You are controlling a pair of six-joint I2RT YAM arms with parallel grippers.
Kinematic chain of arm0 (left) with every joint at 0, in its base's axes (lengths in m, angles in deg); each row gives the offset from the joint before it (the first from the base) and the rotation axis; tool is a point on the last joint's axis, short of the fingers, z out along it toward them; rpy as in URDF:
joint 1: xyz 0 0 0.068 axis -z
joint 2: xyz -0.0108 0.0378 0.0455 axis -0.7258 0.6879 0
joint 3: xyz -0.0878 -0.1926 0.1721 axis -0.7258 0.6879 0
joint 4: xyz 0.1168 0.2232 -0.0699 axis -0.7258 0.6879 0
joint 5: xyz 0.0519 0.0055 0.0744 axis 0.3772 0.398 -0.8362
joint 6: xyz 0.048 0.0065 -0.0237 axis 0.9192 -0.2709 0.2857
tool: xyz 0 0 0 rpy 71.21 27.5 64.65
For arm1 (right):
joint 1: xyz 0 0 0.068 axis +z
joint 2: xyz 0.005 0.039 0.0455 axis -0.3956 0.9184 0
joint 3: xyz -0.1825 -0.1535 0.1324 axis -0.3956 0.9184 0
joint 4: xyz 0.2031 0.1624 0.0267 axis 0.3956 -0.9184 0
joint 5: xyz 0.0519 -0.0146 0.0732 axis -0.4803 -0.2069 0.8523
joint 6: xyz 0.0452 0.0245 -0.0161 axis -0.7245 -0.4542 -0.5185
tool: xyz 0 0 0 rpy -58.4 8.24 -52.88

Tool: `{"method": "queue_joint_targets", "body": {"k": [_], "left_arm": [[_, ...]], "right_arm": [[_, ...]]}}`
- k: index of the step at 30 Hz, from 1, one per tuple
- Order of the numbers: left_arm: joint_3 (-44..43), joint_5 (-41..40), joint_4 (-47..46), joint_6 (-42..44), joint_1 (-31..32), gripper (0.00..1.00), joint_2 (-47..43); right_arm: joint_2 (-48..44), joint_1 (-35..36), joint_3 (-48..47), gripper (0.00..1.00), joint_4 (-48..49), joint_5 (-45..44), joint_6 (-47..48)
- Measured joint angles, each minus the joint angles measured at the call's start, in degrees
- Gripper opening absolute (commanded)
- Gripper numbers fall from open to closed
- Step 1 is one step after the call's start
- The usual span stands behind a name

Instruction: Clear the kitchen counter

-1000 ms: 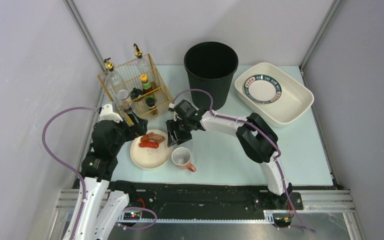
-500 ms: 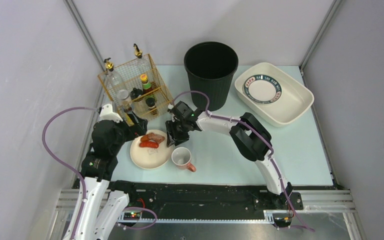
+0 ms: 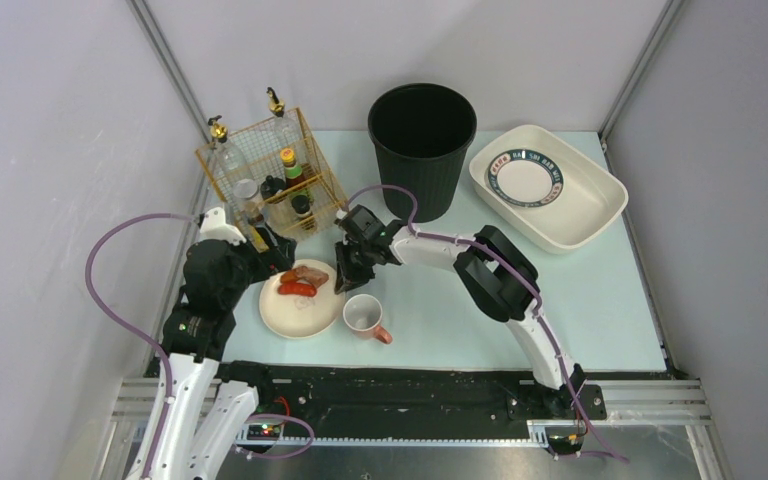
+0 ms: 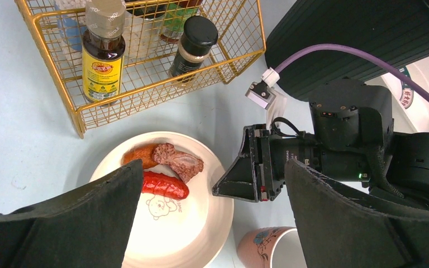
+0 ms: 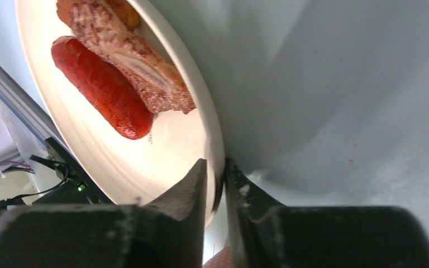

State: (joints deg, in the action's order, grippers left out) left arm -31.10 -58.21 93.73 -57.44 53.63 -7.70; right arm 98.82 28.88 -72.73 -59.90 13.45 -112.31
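Cream plate (image 3: 300,316) of sausages (image 4: 165,186) and meat (image 4: 179,160), rim pinched in right hand (image 5: 215,170); left hand (image 4: 212,166) spread.

Bottle label (image 4: 101,71) print unreadable, bear-logo plate (image 4: 173,240) lettering illegible, green-rimmed dish (image 3: 526,182) characters too small

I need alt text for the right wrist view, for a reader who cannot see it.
Seen from very close, the right claw pinches the rim of a cream plate. The plate holds a red sausage and a meat piece, and it rests on the mint counter.
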Motion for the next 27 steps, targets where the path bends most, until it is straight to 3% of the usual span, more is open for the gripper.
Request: {"method": "queue_joint_targets", "body": {"k": [4,18,27], "left_arm": [[0.0,0.0,0.02,-0.02,0.0,1.0,0.0],[0.0,-0.02,0.0,0.0,-0.15,1.0,0.0],[0.0,-0.07,0.02,0.0,-0.33,1.0,-0.07]], "right_arm": [[0.11,-0.02,0.31,0.0,0.11,-0.2,-0.61],[-1.99,-0.04,2.78,0.0,-0.35,-0.98,-0.46],[-8.74,-0.46,3.34,0.0,-4.52,-2.14,1.66]]}}
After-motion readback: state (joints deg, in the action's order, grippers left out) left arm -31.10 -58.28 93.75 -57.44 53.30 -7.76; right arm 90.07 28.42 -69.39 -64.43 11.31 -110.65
